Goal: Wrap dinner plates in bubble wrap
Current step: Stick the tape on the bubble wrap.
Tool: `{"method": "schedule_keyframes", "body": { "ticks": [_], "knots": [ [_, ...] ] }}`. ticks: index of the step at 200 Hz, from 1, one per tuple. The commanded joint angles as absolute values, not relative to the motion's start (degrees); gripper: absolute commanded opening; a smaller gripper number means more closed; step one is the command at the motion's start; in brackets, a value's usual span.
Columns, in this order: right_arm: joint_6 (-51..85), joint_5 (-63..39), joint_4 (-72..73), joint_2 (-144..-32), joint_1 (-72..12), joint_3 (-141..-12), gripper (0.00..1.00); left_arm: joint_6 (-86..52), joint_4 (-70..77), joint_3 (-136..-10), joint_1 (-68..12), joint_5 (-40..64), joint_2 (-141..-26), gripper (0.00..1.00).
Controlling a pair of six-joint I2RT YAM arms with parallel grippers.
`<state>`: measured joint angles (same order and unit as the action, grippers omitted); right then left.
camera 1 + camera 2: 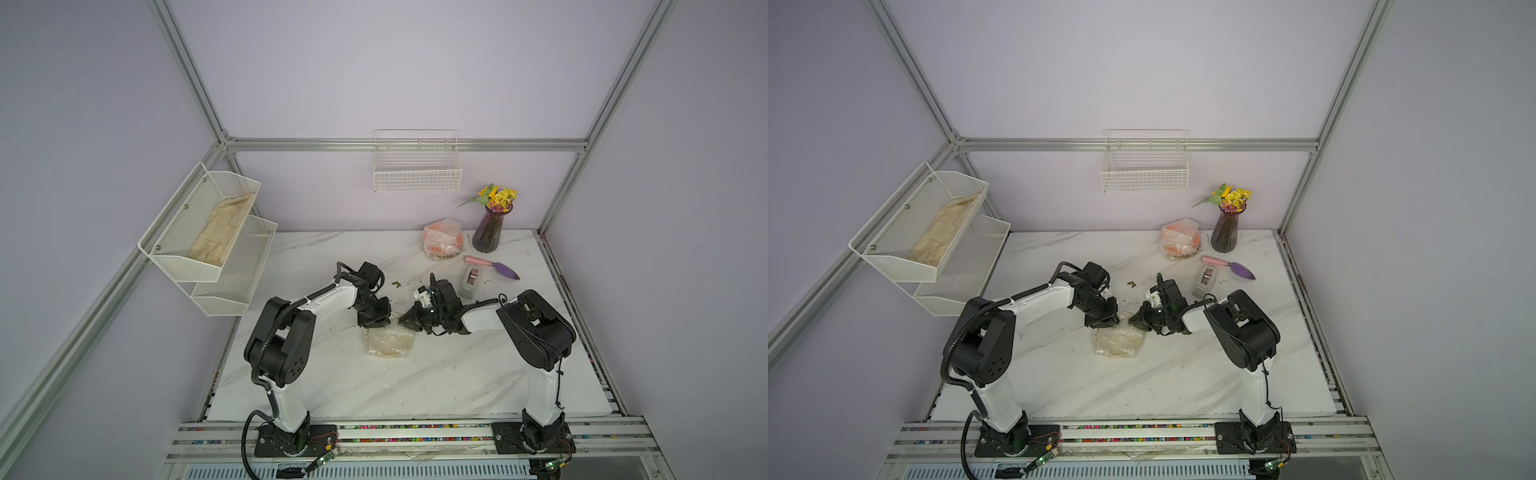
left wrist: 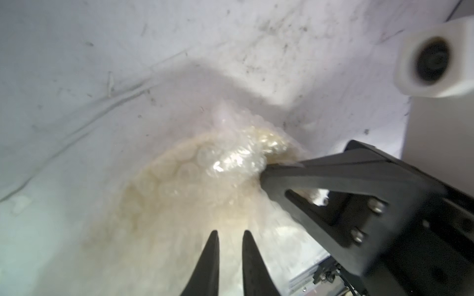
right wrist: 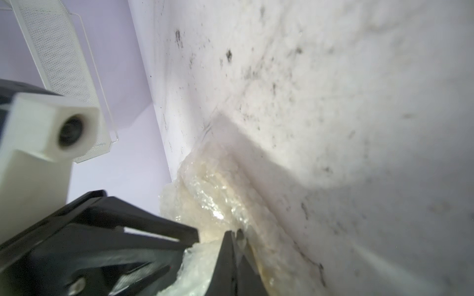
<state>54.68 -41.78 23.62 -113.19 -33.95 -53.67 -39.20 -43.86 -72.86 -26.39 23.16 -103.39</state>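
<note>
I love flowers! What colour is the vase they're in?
Dark purple. The vase holds yellow flowers and shows best in a top view.

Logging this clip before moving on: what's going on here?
Both arms are working on a pale cream round plate swathed in clear bubble wrap in the middle of the white marble table. The right gripper is shut, pinching a fold of the wrap at the bundle's edge. The left gripper hangs just over it, jaws slightly apart, holding nothing. A bright orange plate, already wrapped, sits at the back beside the purple glass vase.
</note>
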Motion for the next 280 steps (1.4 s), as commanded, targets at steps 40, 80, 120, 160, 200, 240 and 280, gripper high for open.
{"method": "schedule_keyframes", "body": {
  "ticks": [40, 80, 120, 160, 200, 240, 280],
  "knots": [
    [54.25, -39.91, 20.36, -113.98, -33.5, -52.63, 0.0, -39.03, -44.53, -81.67, -30.14, 30.64, -106.8, 0.2],
    [55.2, -39.81, 21.44, -114.0, -33.58, -52.51, 0.0, -39.57, -42.82, -78.72, -30.12, 27.82, -108.87, 0.12],
    [55.37, -39.9, 21.29, -114.02, -33.84, -52.73, 0.0, -39.69, -42.28, -77.34, -30.15, 25.04, -109.37, 0.1],
    [55.73, -39.9, 21.49, -113.62, -34.45, -52.29, 0.0, -38.78, -44.55, -77.96, -30.04, 20.72, -111.56, 0.1],
    [55.38, -39.9, 20.29, -112.4, -34.76, -52.77, 0.0, -37.84, -45.72, -75.99, -29.93, 20.64, -115.11, 0.1],
    [45.06, -30.8, 1.08, -106.24, -34.86, -60.07, 0.19, -36.7, -46.14, -70.82, -30.06, 20.57, -117.05, 0.08],
    [39.34, -29.67, -13.68, -105.73, -34.04, -67.87, 0.35, -36.21, -45.39, -65.59, -30.06, 19.06, -118.46, 0.06]
  ]
}}
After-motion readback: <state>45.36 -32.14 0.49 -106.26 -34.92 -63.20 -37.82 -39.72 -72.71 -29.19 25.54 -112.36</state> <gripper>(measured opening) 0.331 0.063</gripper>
